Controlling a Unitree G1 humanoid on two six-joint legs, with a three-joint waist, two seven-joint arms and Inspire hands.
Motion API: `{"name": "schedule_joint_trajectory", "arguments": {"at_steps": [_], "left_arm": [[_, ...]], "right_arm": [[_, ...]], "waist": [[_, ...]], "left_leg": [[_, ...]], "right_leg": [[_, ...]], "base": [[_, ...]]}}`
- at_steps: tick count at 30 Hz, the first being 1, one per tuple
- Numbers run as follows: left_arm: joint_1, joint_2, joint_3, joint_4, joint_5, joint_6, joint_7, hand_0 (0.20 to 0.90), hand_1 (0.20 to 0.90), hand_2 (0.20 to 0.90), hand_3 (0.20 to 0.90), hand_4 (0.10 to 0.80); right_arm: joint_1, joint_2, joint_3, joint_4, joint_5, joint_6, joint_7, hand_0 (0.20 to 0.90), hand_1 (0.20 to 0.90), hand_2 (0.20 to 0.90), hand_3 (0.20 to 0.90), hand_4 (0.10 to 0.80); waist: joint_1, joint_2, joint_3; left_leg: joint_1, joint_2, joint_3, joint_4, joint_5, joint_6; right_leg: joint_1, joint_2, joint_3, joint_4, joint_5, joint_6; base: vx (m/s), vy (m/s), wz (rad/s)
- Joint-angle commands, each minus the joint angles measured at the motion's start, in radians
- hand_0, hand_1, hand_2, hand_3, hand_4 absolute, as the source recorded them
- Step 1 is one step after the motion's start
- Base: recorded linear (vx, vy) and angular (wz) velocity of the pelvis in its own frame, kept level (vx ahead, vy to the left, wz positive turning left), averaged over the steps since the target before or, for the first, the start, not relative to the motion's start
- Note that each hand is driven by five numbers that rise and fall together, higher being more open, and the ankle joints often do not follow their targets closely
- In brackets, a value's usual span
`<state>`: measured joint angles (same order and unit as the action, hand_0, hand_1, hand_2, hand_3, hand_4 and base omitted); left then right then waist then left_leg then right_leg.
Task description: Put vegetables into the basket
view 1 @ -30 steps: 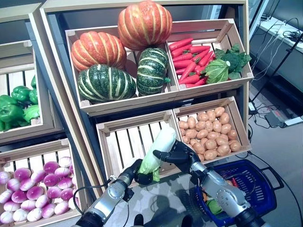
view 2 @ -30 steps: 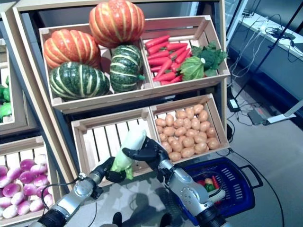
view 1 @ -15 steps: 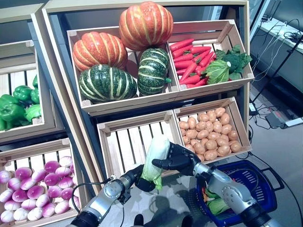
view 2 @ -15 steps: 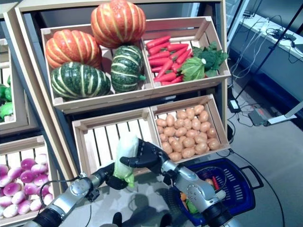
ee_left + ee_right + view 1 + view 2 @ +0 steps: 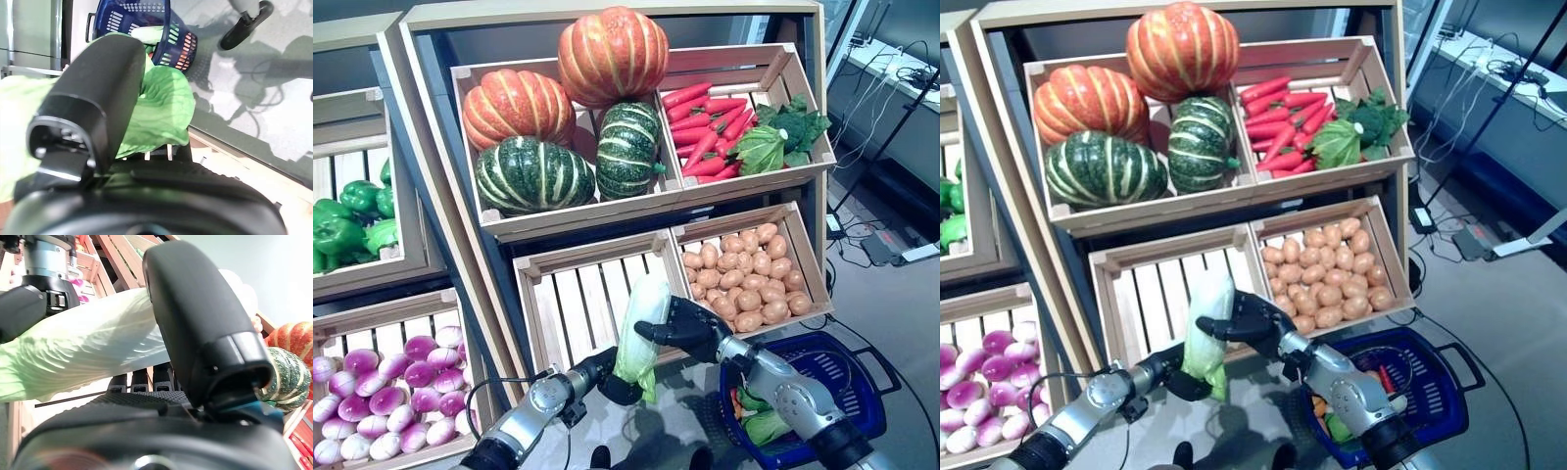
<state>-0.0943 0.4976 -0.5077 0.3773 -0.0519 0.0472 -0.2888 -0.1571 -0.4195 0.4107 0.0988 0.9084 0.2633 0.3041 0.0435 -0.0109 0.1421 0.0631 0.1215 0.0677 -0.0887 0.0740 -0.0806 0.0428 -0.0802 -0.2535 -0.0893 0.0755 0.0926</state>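
Left eye view shows a napa cabbage (image 5: 641, 321) held upright in the air between both hands, in front of an empty slatted crate (image 5: 592, 294). The left hand (image 5: 610, 374) grips its green leafy lower end, and the left wrist view shows the thumb and fingers (image 5: 98, 98) curled round the green leaves (image 5: 161, 112). The right hand (image 5: 690, 328) clasps the pale middle of the cabbage from the side; in the right wrist view its thumb (image 5: 195, 328) lies over the ribbed white stalk (image 5: 93, 342) and its fingers close beneath it.

Below and beyond the right hand's fingers, on the floor, stands a blue plastic basket (image 5: 847, 377) with a dark handle; some green and orange vegetables already lie inside it. Just past the right hand's fingers, a crate of potatoes (image 5: 749, 274) sits beside the empty one. On the shelf above the fingers, a crate holds two orange pumpkins (image 5: 612, 49) and two striped green squashes (image 5: 533, 174), with a neighbouring crate of red chili peppers and leafy greens (image 5: 783, 132). Well out to the side of the left hand's fingers are green bell peppers (image 5: 352, 215) and, lower, a crate of purple-and-white turnips (image 5: 382, 392).
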Motion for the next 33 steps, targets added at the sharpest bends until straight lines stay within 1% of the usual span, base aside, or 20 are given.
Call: {"name": "schedule_joint_trajectory", "arguments": {"at_steps": [1,3,4,5,6,12,15,16,19,24,25,27,28,30,33], "left_arm": [[-0.167,-0.044,-0.046,-0.065,0.002,-0.141,0.017,0.300,0.300,0.300,0.300,0.400],[-0.164,-0.042,-0.043,-0.074,-0.003,-0.133,0.041,0.300,0.300,0.300,0.300,0.400],[-0.163,-0.043,-0.037,-0.075,-0.025,-0.132,0.048,0.312,0.312,0.312,0.312,0.408],[-0.161,-0.044,-0.030,-0.078,-0.037,-0.131,0.049,0.502,0.502,0.502,0.502,0.535],[-0.159,-0.045,-0.020,-0.083,-0.043,-0.131,0.055,0.900,0.900,0.900,0.900,0.800],[-0.137,-0.048,0.042,-0.117,-0.157,-0.128,0.080,0.900,0.900,0.900,0.900,0.800],[-0.115,-0.050,0.082,-0.108,-0.205,-0.156,0.084,0.900,0.900,0.900,0.900,0.800],[-0.107,-0.051,0.096,-0.103,-0.227,-0.165,0.086,0.900,0.900,0.900,0.900,0.800],[-0.083,-0.058,0.142,-0.087,-0.271,-0.187,0.080,0.900,0.900,0.900,0.900,0.800],[-0.075,-0.063,0.185,-0.099,-0.286,-0.199,0.095,0.900,0.900,0.900,0.900,0.800],[-0.078,-0.061,0.193,-0.094,-0.293,-0.207,0.096,0.900,0.900,0.900,0.900,0.800],[-0.083,-0.061,0.208,-0.091,-0.309,-0.216,0.095,0.900,0.900,0.900,0.900,0.800],[-0.086,-0.059,0.215,-0.092,-0.316,-0.220,0.092,0.900,0.900,0.900,0.900,0.800],[-0.084,-0.053,0.231,-0.102,-0.325,-0.222,0.097,0.900,0.900,0.900,0.900,0.800],[-0.077,-0.040,0.246,-0.117,-0.349,-0.220,0.108,0.900,0.900,0.900,0.900,0.800]], "right_arm": [[-0.103,0.164,0.020,-0.104,0.148,-0.106,0.102,0.300,0.300,0.300,0.300,0.400],[-0.103,0.163,0.013,-0.101,0.153,-0.138,0.097,0.300,0.300,0.300,0.300,0.400],[-0.102,0.166,0.005,-0.108,0.151,-0.150,0.090,0.300,0.300,0.300,0.300,0.400],[-0.102,0.168,0.000,-0.110,0.148,-0.165,0.082,0.300,0.300,0.300,0.300,0.400],[-0.103,0.162,-0.011,-0.113,0.153,-0.182,0.075,0.300,0.300,0.300,0.300,0.400],[-0.101,0.138,-0.108,-0.159,0.204,-0.279,0.038,0.300,0.300,0.300,0.300,0.400],[-0.091,0.124,-0.173,-0.193,0.241,-0.317,0.050,0.300,0.300,0.300,0.300,0.400],[-0.084,0.123,-0.193,-0.195,0.282,-0.331,0.063,0.300,0.300,0.300,0.300,0.400],[-0.061,0.132,-0.254,-0.201,0.342,-0.356,0.065,0.300,0.300,0.300,0.300,0.400],[-0.055,0.166,-0.347,-0.201,0.393,-0.452,0.007,0.300,0.300,0.300,0.300,0.400],[-0.056,0.171,-0.369,-0.198,0.396,-0.483,-0.010,0.300,0.300,0.300,0.300,0.400],[-0.058,0.184,-0.409,-0.189,0.422,-0.514,-0.019,0.300,0.300,0.300,0.300,0.400],[-0.058,0.193,-0.429,-0.174,0.429,-0.551,-0.034,0.300,0.300,0.300,0.300,0.400],[-0.050,0.205,-0.489,-0.129,0.457,-0.596,-0.059,0.300,0.300,0.300,0.300,0.400],[-0.030,0.204,-0.549,-0.064,0.490,-0.641,-0.098,0.300,0.300,0.300,0.300,0.400]], "waist": [[0.004,-0.023,-0.018],[0.003,-0.021,-0.016],[0.003,-0.021,-0.015],[0.003,-0.021,-0.014],[0.003,-0.020,-0.013],[-0.003,-0.020,0.002],[-0.010,-0.021,0.008],[-0.011,-0.022,0.010],[-0.015,-0.024,0.011],[-0.024,-0.023,0.037],[-0.027,-0.023,0.046],[-0.031,-0.021,0.061],[-0.034,-0.019,0.070],[-0.041,-0.017,0.088],[-0.045,-0.016,0.100]], "left_leg": [[0.009,-0.048,-0.021,0.001,-0.075,0.021],[0.007,-0.048,-0.021,0.001,-0.074,0.021],[0.006,-0.048,-0.021,0.001,-0.074,0.020],[0.005,-0.048,-0.020,0.001,-0.073,0.020],[0.003,-0.048,-0.018,0.001,-0.073,0.020],[-0.006,-0.047,-0.014,0.001,-0.073,0.022],[-0.011,-0.043,-0.007,0.001,-0.073,0.023],[-0.012,-0.041,-0.005,0.001,-0.072,0.022],[-0.014,-0.037,-0.002,0.001,-0.074,0.022],[-0.042,-0.027,0.009,0.001,-0.062,0.022],[-0.049,-0.026,0.010,0.001,-0.059,0.023],[-0.062,-0.025,0.011,0.001,-0.056,0.025],[-0.069,-0.024,0.011,0.001,-0.053,0.025],[-0.079,-0.021,0.016,0.001,-0.049,0.026],[-0.085,-0.016,0.019,0.002,-0.046,0.025]], "right_leg": [[0.049,-0.027,0.019,0.022,-0.056,0.034],[0.049,-0.026,0.017,0.022,-0.055,0.033],[0.047,-0.026,0.017,0.022,-0.054,0.033],[0.046,-0.026,0.017,0.022,-0.054,0.033],[0.045,-0.025,0.016,0.022,-0.054,0.032],[0.032,-0.019,0.022,0.024,-0.050,0.030],[0.024,-0.017,0.025,0.026,-0.050,0.028],[0.023,-0.016,0.027,0.026,-0.050,0.027],[0.024,-0.013,0.028,0.020,-0.049,0.025],[-0.007,-0.006,0.037,0.032,-0.051,0.017],[-0.016,-0.004,0.040,0.036,-0.050,0.016],[-0.030,-0.003,0.045,0.042,-0.051,0.013],[-0.040,-0.002,0.048,0.047,-0.052,0.010],[-0.055,0.004,0.054,0.059,-0.055,0.007],[-0.061,0.009,0.057,0.067,-0.059,0.002]], "base": [[0.000,0.000,0.00],[0.000,0.000,0.00],[0.000,0.000,0.00],[0.000,0.000,0.00],[0.000,0.000,0.00],[-0.016,-0.008,-0.01],[-0.017,-0.009,-0.02],[0.000,0.000,0.00],[0.000,0.000,0.00],[-0.055,-0.014,-0.04],[-0.074,-0.015,-0.08],[-0.088,-0.012,-0.04],[-0.093,-0.010,-0.02],[-0.056,-0.017,-0.02],[-0.004,-0.036,-0.01]]}}
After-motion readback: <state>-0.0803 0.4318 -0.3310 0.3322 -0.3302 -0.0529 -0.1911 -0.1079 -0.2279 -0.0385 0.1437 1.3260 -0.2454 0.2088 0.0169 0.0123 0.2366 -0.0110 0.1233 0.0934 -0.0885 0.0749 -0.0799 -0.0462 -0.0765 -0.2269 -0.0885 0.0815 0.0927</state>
